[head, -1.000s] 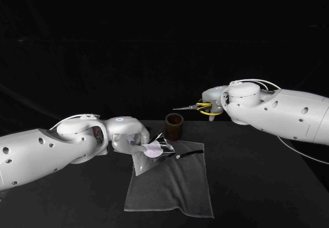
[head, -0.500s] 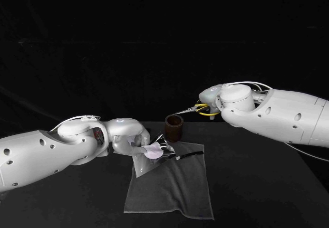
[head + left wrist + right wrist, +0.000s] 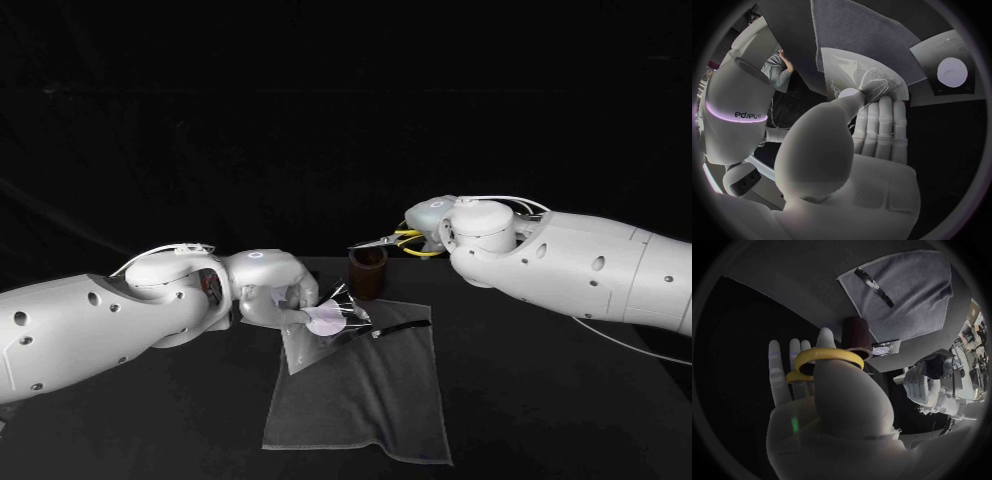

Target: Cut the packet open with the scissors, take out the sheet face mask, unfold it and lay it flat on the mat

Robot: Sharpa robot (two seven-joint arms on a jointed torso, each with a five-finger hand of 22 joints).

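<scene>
Table: black, with a grey mat lying flat on it.
Packet: clear, at the mat's far left corner, pinched between thumb and fingers of the left hand.
Scissors: yellow handles, gripped by the right hand, in the air near a brown cup.
Black strip: on the mat, beside the packet.

One grey mat lies on one black table. There are two packets, one pair of scissors with two yellow handle loops, one dark brown cup and one black strip. There are two light grey hands, the left hand and the right hand.
</scene>
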